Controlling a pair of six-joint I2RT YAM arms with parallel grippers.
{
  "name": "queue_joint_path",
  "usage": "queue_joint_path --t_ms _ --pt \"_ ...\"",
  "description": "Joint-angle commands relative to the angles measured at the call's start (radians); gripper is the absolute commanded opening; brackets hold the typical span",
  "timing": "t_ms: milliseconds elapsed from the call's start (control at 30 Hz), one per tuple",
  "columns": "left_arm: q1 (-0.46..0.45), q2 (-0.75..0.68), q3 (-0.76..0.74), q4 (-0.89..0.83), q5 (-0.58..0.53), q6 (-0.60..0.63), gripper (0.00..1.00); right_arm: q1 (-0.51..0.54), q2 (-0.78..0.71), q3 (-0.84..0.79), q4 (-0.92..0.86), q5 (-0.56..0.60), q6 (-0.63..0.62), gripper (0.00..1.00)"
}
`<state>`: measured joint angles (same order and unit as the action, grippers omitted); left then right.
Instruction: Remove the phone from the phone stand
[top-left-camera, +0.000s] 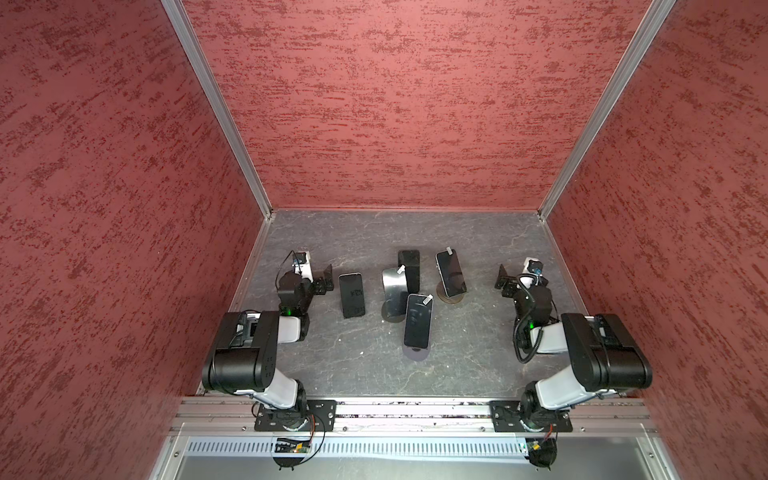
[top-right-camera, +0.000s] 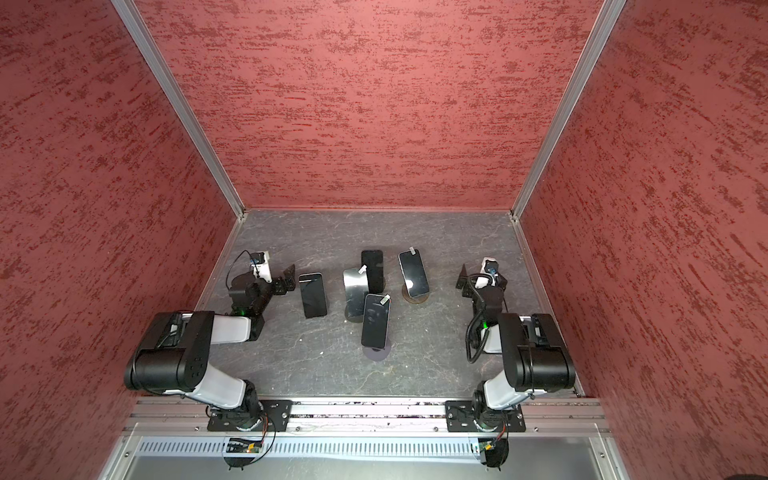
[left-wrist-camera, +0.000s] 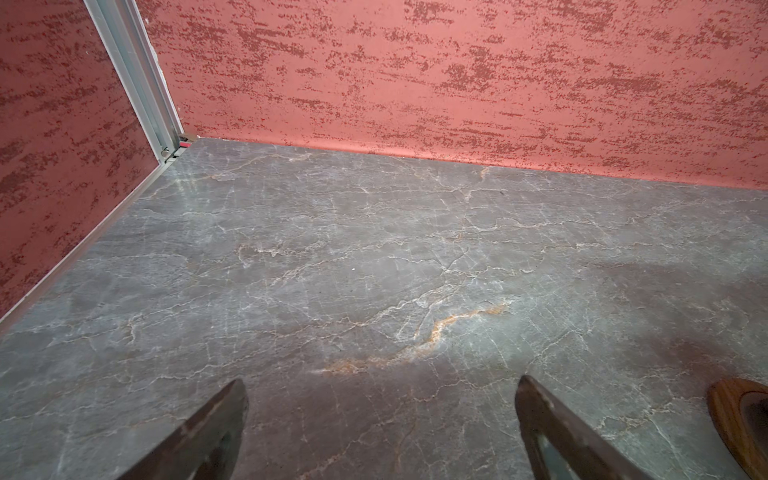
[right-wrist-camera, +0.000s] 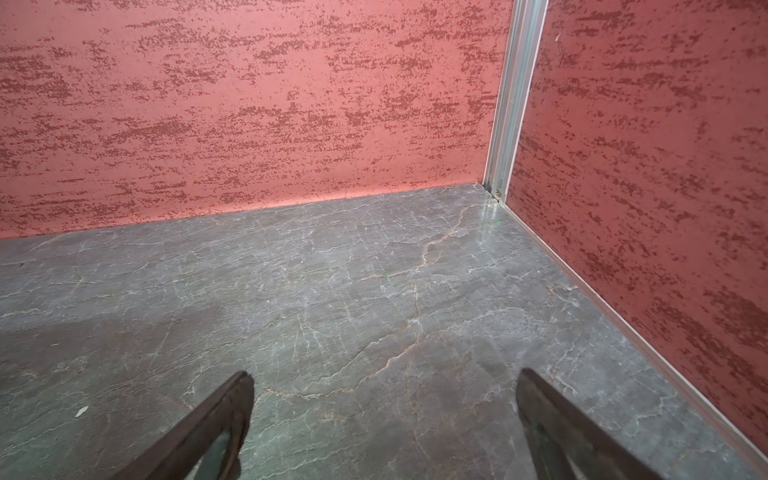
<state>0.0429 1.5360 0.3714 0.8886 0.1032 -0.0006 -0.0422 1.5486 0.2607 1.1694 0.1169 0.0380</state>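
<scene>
Both grippers gape empty, left gripper (top-left-camera: 327, 279) near the worktop's (top-left-camera: 365, 374) left edge, right gripper (top-left-camera: 503, 279) near its right; the front phone (top-left-camera: 418, 320) leans on its stand (top-left-camera: 415, 355) midway, long axis front-to-back.

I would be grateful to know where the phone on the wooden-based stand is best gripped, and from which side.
Probably across its long edges near the top, from above with the nearer right gripper: the phone leans tilted, its upper end standing clear of the wooden base.
</scene>
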Motion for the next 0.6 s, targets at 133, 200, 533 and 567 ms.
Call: queue_joint_path --t_ms 133,200,533,567 --pt "-0.003 0.001 0.012 -0.005 -0.005 0.020 0.99 -0.003 -0.001 0.015 0.001 0.017 0.008 0.99" --pt "-0.002 0.001 0.014 -0.005 -0.003 0.019 0.99 -0.003 -0.001 0.015 0.001 0.018 0.008 0.99" --pt "0.005 0.001 0.014 -0.008 0.008 0.014 0.99 -0.004 -0.001 0.014 0.001 0.018 0.009 0.99" --pt "0.005 0.001 0.014 -0.008 0.009 0.015 0.99 -0.003 -0.001 0.015 0.002 0.018 0.009 0.99"
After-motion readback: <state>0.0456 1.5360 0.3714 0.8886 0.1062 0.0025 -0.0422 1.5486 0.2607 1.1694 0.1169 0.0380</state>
